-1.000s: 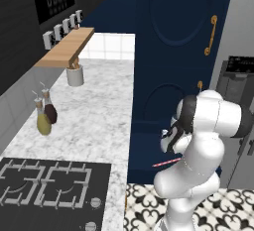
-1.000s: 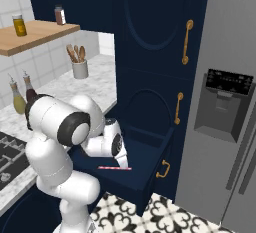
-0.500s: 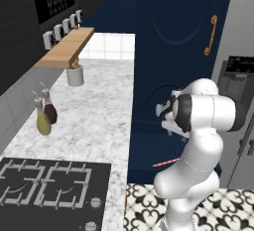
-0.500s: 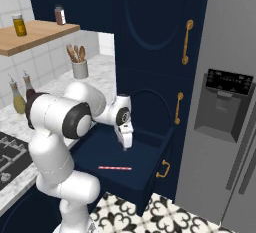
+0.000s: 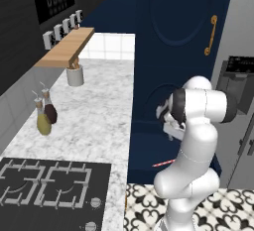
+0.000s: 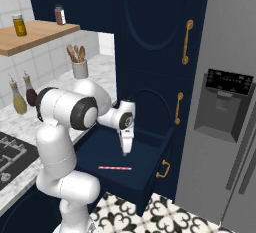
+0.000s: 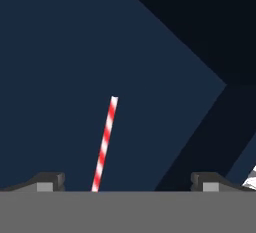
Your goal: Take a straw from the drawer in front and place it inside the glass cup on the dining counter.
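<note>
The navy drawer [image 6: 152,169] stands pulled open in front of me, its small gold handle [image 6: 163,169] on the front. The pink-red striped straw [image 6: 115,168] lies flat on the drawer floor; it also shows as straw [image 5: 162,164] and straw [image 7: 104,144]. My gripper [image 6: 127,149] hangs open, pointing down into the drawer a little above and behind the straw, holding nothing. In the hand view the gripper [image 7: 129,181] has its fingertips [image 7: 50,180] spread wide, and the straw runs up between them, nearer the left one. The glass cup and the dining counter are out of view.
A marble counter [image 5: 99,121] runs along the left with a black stove [image 5: 44,180], two bottles [image 5: 43,118] and a white utensil crock [image 5: 74,75] under a wooden shelf [image 5: 64,46]. Tall navy doors [image 6: 150,37] rise behind the drawer. A grey fridge [image 6: 225,107] stands right.
My gripper has lifted from right beside the straw and swung back over the drawer, still open. The straw stays on the drawer floor.
</note>
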### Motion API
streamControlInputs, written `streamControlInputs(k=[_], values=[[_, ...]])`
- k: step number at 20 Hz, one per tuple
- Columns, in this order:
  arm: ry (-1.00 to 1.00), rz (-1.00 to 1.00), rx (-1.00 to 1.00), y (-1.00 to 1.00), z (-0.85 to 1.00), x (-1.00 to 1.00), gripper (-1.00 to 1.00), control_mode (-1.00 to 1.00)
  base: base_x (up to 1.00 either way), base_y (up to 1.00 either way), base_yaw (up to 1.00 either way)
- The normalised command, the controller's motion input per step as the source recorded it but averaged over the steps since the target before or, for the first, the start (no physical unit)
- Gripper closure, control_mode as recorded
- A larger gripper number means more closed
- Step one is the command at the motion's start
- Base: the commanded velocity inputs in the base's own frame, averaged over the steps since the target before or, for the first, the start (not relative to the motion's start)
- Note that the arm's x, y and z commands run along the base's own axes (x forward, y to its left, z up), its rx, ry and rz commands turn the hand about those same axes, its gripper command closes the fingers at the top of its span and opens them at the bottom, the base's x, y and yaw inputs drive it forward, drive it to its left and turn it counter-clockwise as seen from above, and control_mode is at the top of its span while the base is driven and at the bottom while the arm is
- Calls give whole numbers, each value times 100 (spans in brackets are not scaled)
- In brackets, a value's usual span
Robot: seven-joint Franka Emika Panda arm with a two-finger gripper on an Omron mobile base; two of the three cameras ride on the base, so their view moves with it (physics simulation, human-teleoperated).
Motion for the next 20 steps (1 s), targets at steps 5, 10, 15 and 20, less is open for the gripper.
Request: streamControlInputs(k=[5, 10, 15, 20], values=[[-14, -9, -2, 0, -35, -23, -100, -100, 0, 0, 0], [-3, -1, -7, 0, -37, 4, -100, -100, 0, 0, 0], [-2, 0, -6, 0, -42, 0, -100, -100, 0, 0, 0], [-5, 0, 0, -7, -27, 0, -100, -100, 0, 0, 0]])
